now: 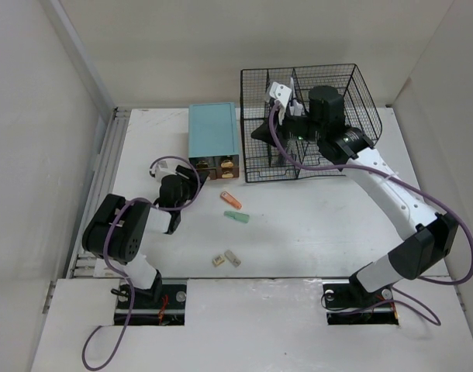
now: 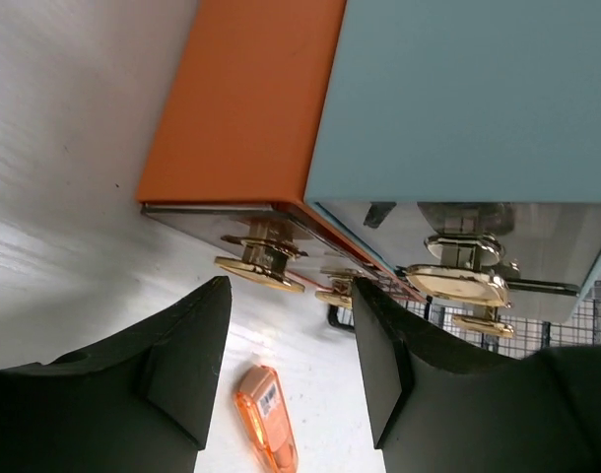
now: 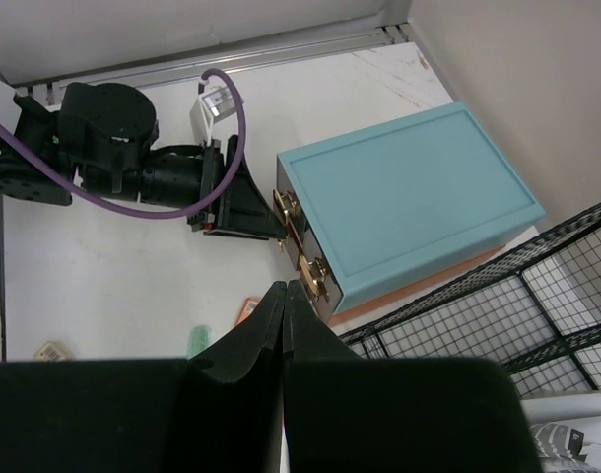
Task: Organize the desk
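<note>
The desk (image 1: 322,225) is a white tabletop with a grey rail along its left edge. My left gripper (image 1: 194,177) stands open and empty just in front of the teal drawer box (image 1: 213,133). In the left wrist view its fingertips (image 2: 214,296) flank bare desk below the box's gold handles (image 2: 262,264), and an orange USB stick (image 2: 267,420) lies between them, nearer the camera. My right gripper (image 1: 255,133) hovers shut over the left part of the black wire rack (image 1: 337,85), holding nothing; its closed tips (image 3: 285,289) point towards the drawer box (image 3: 404,192).
On the desk in front of the box lie the orange stick (image 1: 231,200) and a green stick (image 1: 237,218). Two small beige pieces (image 1: 226,260) sit near the front edge. White walls close in both sides. Papers stand in the rack.
</note>
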`<move>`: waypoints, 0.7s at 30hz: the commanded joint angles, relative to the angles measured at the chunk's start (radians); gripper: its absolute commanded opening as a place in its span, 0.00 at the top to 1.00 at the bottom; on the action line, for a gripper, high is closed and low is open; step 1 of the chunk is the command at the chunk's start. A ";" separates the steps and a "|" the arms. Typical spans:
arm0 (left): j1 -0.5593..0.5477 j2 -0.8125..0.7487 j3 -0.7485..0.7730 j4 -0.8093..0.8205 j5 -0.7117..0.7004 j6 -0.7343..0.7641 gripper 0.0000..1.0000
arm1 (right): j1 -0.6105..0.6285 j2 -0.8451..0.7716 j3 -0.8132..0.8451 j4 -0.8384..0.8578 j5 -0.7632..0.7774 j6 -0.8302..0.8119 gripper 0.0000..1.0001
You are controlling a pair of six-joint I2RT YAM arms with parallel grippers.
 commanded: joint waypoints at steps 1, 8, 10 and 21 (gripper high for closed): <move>0.009 0.008 0.033 0.021 -0.030 0.036 0.51 | -0.010 -0.016 0.006 0.051 -0.051 -0.002 1.00; 0.020 0.080 0.051 0.041 -0.030 0.036 0.51 | -0.010 -0.007 0.006 0.051 -0.060 -0.002 1.00; 0.020 0.094 0.060 0.041 -0.030 0.036 0.52 | -0.010 -0.007 0.006 0.051 -0.060 -0.002 1.00; 0.020 0.122 0.070 0.064 -0.019 0.036 0.89 | -0.010 0.002 0.006 0.051 -0.069 -0.002 1.00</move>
